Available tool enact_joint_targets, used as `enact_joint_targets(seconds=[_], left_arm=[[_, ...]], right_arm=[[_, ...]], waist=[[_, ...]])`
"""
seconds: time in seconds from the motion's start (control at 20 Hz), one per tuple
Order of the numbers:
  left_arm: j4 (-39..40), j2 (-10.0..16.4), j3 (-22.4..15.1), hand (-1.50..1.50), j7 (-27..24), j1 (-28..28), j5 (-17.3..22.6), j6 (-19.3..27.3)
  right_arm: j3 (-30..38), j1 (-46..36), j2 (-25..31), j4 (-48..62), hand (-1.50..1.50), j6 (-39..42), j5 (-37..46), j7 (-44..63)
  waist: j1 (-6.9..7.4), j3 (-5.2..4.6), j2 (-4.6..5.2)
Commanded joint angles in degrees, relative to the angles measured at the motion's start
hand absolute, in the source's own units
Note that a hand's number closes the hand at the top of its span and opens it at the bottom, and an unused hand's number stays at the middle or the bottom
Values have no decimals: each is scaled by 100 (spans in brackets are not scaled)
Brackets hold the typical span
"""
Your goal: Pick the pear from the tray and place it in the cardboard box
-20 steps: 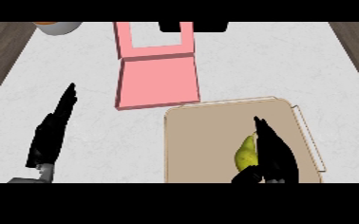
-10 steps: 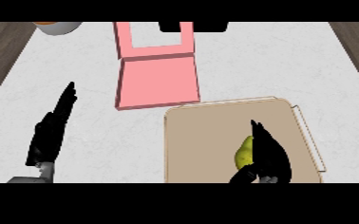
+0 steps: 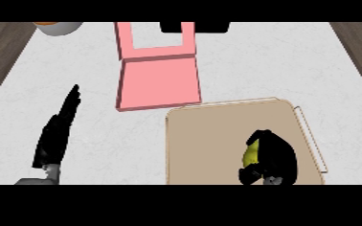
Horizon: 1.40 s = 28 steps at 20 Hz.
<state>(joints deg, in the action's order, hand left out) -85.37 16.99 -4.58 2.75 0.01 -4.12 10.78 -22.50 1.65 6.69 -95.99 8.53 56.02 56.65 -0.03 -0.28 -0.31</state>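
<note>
The yellow-green pear [image 3: 250, 154] lies on the beige tray [image 3: 205, 143] at the lower right, mostly hidden by my right hand [image 3: 274, 157], whose fingers curl over and round it. Only a sliver of the fruit shows at the hand's left side. The pink box [image 3: 157, 81] lies open at the upper middle, its lid [image 3: 154, 42] standing up behind it, and its inside is bare. My left hand [image 3: 58, 131] rests open at the lower left with fingers straight, well away from both tray and box.
A grey bowl with orange contents [image 3: 58, 27] sits at the far left corner of the white counter. A dark object [image 3: 194, 27] shows at the counter's back edge behind the box. Brown strips [image 3: 13, 43] border the counter on both sides.
My right hand's fingers have bent down from straight and closed round the pear. The left hand has shifted slightly to the right; the tray and box have not moved.
</note>
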Motion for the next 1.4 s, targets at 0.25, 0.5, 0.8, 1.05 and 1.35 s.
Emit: enact_joint_targets(seconds=[0.25,0.5,0.8,1.05,1.35], left_arm=[[230,54,285,0,160,-418,1,-206],[-93,-45,-151,0,40,-394,-19,-470],[-93,-75,-231,0,51,-500,-49,-512],[-64,-184,-281,0,76,-518,-141,-381],[-61,-259,-225,0,217,-639,-129,-292]], right_arm=[[260,-1072,568,360,150,212,181,-1080],[-563,-2069,1198,318,150,669,-66,-3101],[-34,-3194,2081,856,150,593,-664,-5300],[720,-3947,2324,1566,150,692,-1791,-7106],[1462,-4630,2023,2584,150,1392,-3344,-8822]], waist=[[51,30,65],[907,70,266],[873,72,312],[767,68,291],[632,56,249]])
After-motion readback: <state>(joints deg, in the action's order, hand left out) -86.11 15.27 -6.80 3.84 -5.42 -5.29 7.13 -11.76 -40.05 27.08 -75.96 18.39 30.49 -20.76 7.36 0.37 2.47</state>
